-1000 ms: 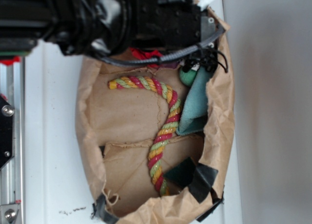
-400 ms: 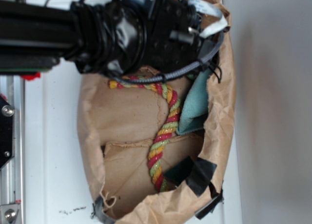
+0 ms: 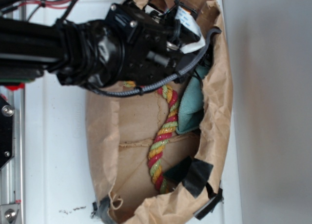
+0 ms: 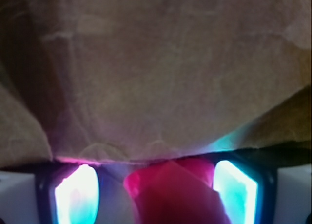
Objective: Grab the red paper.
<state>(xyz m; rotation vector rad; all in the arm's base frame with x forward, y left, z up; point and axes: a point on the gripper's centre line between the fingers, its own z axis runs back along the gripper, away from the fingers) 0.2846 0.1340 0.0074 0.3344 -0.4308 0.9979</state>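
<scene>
In the wrist view the red paper [image 4: 178,192] lies between my gripper's [image 4: 156,187] two lit fingers, close against the right fingertip [image 4: 236,194] with a gap to the left fingertip [image 4: 75,197]. The jaws stand wide apart. Brown bag paper [image 4: 161,72] fills the view just beyond the fingertips. In the exterior view my black arm [image 3: 131,43] reaches down into the top end of the brown paper bag [image 3: 217,102]. It hides the red paper and the fingers there.
Inside the bag lie a red-yellow-green twisted rope [image 3: 163,136] down the middle and a teal cloth [image 3: 191,109] along the right wall. Black tape [image 3: 195,177] patches the bag's lower end. A metal rail [image 3: 9,151] runs along the left edge.
The arm has moved down the image over the bag's top end, covering the red paper and the green ball that showed earlier. The bag's left wall has shifted right.
</scene>
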